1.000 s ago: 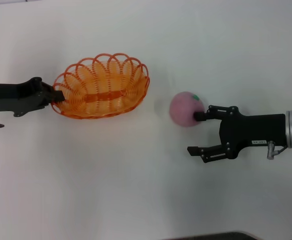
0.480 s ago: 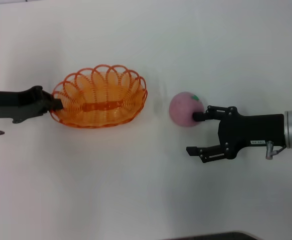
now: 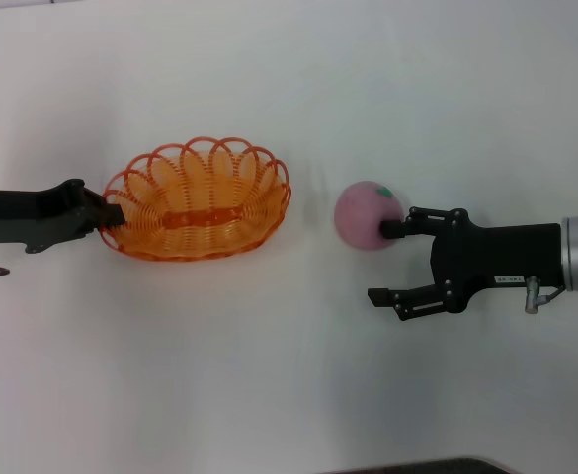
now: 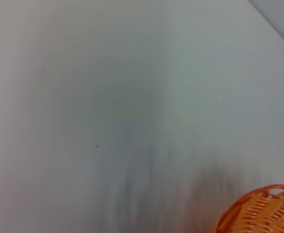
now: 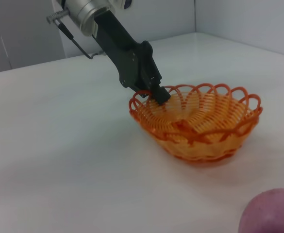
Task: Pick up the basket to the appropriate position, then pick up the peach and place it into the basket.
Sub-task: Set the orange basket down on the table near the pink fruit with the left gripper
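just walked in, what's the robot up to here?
The left gripper is shut on the rim of the orange basket at its left end, positioning it on the white table. The right gripper is open beside the peach, one finger touching it, not yet grasping. The peach isn't in the basket yet.

gap basket (image 3: 200, 202)–peach (image 3: 368, 214): bare table (image 3: 269, 375) | basket's left end: blocked by left end effector (image 3: 111, 210)
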{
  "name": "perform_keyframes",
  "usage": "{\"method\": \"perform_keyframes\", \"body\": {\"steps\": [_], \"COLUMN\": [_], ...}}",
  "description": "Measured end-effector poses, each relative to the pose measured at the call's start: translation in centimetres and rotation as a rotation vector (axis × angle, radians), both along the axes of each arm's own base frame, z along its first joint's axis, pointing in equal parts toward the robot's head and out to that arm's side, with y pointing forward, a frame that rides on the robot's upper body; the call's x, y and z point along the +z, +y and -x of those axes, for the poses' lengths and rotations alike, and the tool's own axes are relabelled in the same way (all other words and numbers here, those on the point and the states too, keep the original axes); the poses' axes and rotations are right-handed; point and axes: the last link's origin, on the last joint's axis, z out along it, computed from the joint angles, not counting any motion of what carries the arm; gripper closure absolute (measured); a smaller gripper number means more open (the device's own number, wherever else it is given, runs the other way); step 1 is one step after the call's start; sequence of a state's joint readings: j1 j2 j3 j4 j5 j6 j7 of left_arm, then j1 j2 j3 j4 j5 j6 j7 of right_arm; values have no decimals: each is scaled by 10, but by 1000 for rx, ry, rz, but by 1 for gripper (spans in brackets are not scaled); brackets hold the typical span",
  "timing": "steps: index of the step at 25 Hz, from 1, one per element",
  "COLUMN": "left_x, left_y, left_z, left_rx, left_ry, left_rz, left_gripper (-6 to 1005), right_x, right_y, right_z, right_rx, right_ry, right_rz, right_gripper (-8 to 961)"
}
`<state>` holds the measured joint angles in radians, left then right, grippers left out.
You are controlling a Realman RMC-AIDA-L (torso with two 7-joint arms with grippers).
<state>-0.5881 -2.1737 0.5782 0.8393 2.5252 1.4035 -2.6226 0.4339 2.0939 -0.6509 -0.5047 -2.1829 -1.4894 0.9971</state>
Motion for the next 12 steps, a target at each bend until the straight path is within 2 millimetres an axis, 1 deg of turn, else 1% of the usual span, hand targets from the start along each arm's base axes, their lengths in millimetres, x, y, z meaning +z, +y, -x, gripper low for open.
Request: {"method": "perform_keyframes", "body": {"steps": [10,12], "left_x": [3,4], "left_y": [-5,-7], "left_z": [-1,-1], "left_rx": [0,-4], "left_ry": [-52,-58], "left_rz": [6,9], "left_gripper": [929,853], "right_x": [0,-1], "right_y": [-1,-1], "right_z": [0,0], "right_rx": [2,1], "right_ry": [-2,-1], "right_rz": [4,5], "right_gripper": [-5,-5]}}
